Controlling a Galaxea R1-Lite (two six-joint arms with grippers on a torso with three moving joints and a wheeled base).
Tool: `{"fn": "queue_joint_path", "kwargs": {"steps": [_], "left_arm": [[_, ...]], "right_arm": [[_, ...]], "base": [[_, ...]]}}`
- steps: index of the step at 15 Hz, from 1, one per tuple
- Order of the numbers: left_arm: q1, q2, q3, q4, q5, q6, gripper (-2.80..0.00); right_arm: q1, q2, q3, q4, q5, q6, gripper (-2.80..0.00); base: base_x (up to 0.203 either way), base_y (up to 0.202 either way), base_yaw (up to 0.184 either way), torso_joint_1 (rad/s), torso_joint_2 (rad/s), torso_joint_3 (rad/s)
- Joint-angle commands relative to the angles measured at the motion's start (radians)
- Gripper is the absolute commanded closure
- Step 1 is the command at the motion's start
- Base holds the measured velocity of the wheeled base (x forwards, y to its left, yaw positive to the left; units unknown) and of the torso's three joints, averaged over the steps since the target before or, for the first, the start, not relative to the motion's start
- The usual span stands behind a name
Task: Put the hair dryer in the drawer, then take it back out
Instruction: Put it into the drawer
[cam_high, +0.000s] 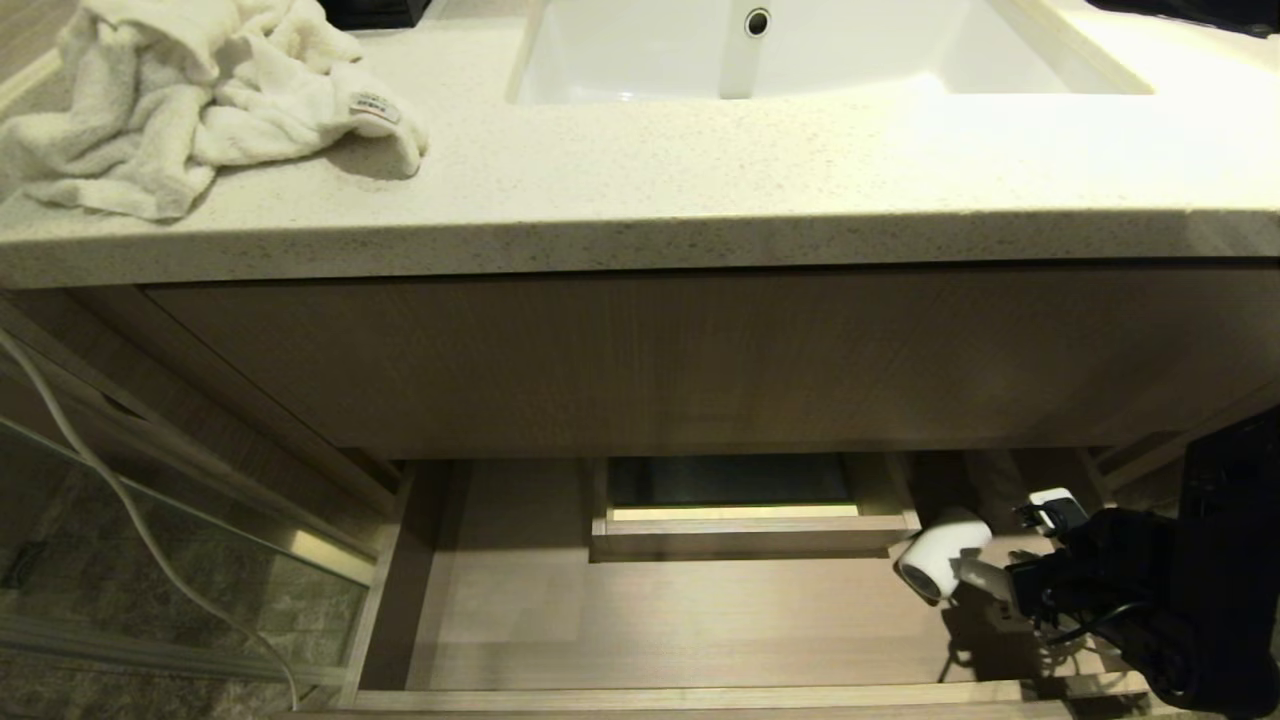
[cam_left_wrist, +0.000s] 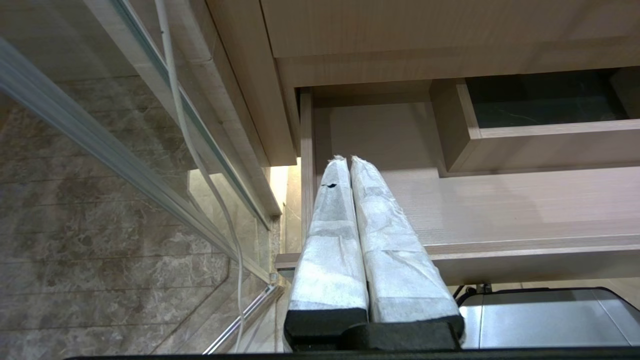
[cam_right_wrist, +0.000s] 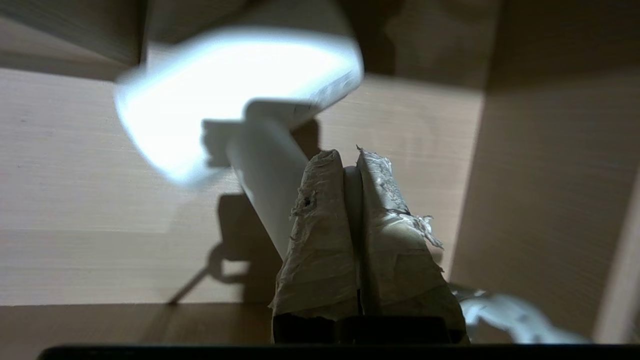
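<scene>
Smooth white hair dryer (cam_high: 940, 563) at four o'clock inside the open wood-grain drawer (cam_high: 640, 620), stubby cylindrical barrel pointing toward seven o'clock, slim handle clamped in tape-wrapped jaws of right gripper (cam_right_wrist: 350, 172); apparently lifted clear of the floor. Left gripper (cam_left_wrist: 348, 165) pressed closed, empty.

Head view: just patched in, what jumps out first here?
The open drawer under the counter, with the right gripper shut on the handle of the white hair dryer at the drawer's right end. A crumpled white towel lies on the countertop, left of the sink. The left gripper is shut by the drawer's left front corner.
</scene>
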Motion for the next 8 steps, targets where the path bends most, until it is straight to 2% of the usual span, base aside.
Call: {"fn": "queue_joint_path", "kwargs": {"steps": [1,6,7,8], "left_arm": [[0.0,0.001,0.002,0.0,0.0,0.0,0.0],[0.0,0.001,0.002,0.0,0.0,0.0,0.0],[0.0,0.001,0.002,0.0,0.0,0.0,0.0],[0.0,0.001,0.002,0.0,0.0,0.0,0.0]], "right_arm": [[-0.008,0.074,-0.049,-0.007,0.0,-0.011,0.0],[-0.014,0.079,-0.05,-0.007,0.002,-0.019,0.0],[-0.014,0.079,-0.048,-0.007,0.002,-0.019,-2.8],[-0.014,0.079,-0.048,-0.007,0.002,-0.021,-2.8]], "base": [[0.0,0.0,0.0,0.0,0.0,0.0],[0.0,0.0,0.0,0.0,0.0,0.0],[0.0,0.0,0.0,0.0,0.0,0.0],[0.0,0.0,0.0,0.0,0.0,0.0]]}}
